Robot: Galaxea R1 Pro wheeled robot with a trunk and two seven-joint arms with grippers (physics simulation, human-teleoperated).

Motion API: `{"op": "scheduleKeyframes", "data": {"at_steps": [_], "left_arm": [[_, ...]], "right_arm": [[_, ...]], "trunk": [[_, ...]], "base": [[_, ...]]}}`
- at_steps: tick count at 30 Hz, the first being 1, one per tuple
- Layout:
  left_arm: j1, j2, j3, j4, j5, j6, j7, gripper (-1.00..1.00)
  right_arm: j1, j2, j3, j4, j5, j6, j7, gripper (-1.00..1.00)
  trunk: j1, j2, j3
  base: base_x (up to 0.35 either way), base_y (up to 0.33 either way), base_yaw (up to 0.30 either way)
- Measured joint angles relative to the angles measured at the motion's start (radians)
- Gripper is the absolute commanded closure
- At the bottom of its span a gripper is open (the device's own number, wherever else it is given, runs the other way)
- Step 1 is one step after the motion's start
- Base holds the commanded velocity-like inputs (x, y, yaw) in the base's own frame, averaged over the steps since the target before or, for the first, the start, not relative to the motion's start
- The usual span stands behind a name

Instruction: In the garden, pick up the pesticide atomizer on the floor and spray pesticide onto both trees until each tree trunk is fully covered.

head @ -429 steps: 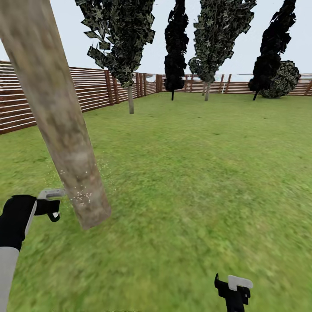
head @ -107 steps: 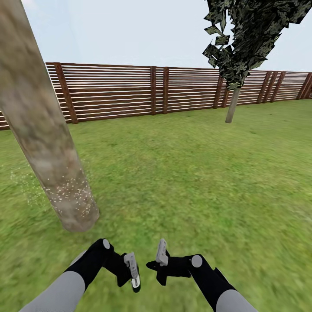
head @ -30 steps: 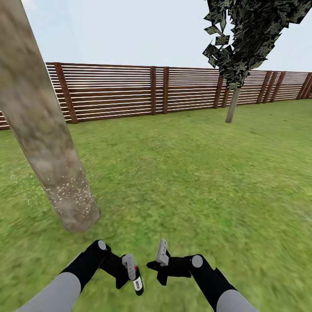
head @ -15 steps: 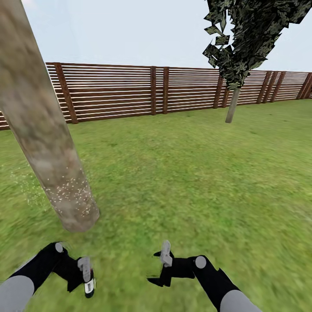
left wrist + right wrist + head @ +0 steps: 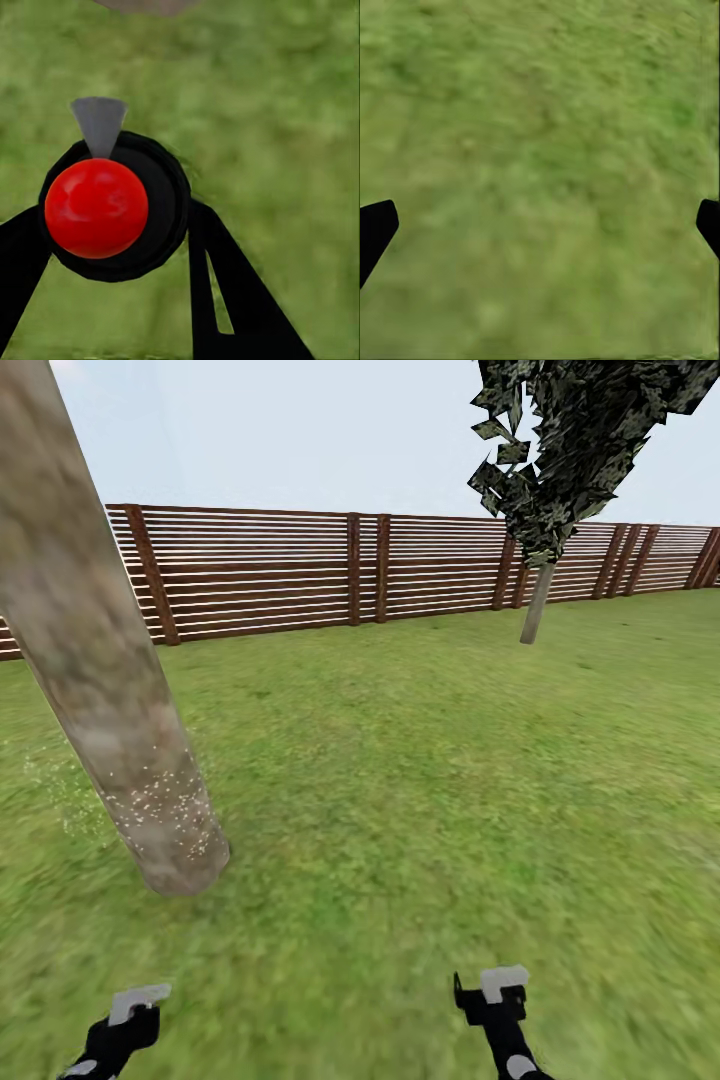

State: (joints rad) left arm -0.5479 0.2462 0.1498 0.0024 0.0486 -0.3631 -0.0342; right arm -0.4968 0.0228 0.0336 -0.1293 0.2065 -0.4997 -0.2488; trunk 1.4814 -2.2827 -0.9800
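Fenced garden, green grass lawn [image 5: 420, 780], brown slatted wooden fence [image 5: 300, 570], thick tree trunk [image 5: 110, 690], open sky

**Lawn and what stands on it**

The grass lawn [image 5: 430, 760] carries a thick mottled trunk [image 5: 110, 690] at near left, pale specks at its base. A second tree [image 5: 537, 600] stands far right beside the slatted fence [image 5: 300, 570].

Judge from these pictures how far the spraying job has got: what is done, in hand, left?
Done: the atomizer is off the floor, clamped in the left gripper. In hand: the near trunk has white specks on its lower part only. Left: the rest of that trunk and the far tree, with no specks visible. The right gripper is open.
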Motion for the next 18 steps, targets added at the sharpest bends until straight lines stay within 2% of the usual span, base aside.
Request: {"op": "scheduleKeyframes", "data": {"at_steps": [1,2,3,4,7,11,14,18], "left_arm": [[0.023,-0.002,0.009,0.002,0.061,-0.034,0.057,1.00],[0.037,-0.003,0.002,0.002,0.085,-0.048,0.088,1.00],[0.060,-0.003,0.000,0.003,0.113,-0.071,0.121,1.00],[0.077,-0.004,-0.002,0.005,0.123,-0.094,0.140,1.00],[0.111,-0.006,-0.008,0.009,0.132,-0.134,0.155,1.00],[0.126,-0.013,-0.009,0.014,0.130,-0.139,0.157,1.00],[0.131,-0.032,-0.012,0.014,0.123,-0.139,0.157,1.00],[0.133,-0.038,-0.011,0.014,0.123,-0.139,0.154,1.00]], "right_arm": [[0.007,0.009,0.000,0.002,-0.031,-0.021,-0.037,-1.00],[0.013,0.011,0.000,0.002,-0.048,-0.039,-0.056,-1.00],[0.028,0.012,-0.001,0.002,-0.073,-0.089,-0.082,-1.00],[0.042,0.010,-0.001,0.003,-0.087,-0.135,-0.096,-1.00],[0.063,0.008,0.002,0.003,-0.095,-0.188,-0.107,-1.00],[0.086,0.011,0.002,0.089,-0.098,-0.194,-0.107,-1.00],[0.111,0.013,0.002,0.101,-0.098,-0.194,-0.106,-1.00],[0.141,0.012,0.003,0.103,-0.098,-0.194,-0.106,-1.00]], "trunk": [[0.000,0.000,0.000],[0.000,0.000,0.000],[0.000,0.000,0.000],[0.000,0.000,0.000],[0.000,0.000,0.000],[0.000,0.000,0.000],[0.000,0.000,0.000],[0.000,0.000,0.000]], "base": [[0.000,0.000,0.000],[0.000,0.000,0.000],[0.000,0.000,0.000],[0.000,0.000,0.000],[0.000,0.000,0.000],[0.000,0.000,0.000],[0.000,0.000,0.000],[0.000,0.000,0.000]]}}
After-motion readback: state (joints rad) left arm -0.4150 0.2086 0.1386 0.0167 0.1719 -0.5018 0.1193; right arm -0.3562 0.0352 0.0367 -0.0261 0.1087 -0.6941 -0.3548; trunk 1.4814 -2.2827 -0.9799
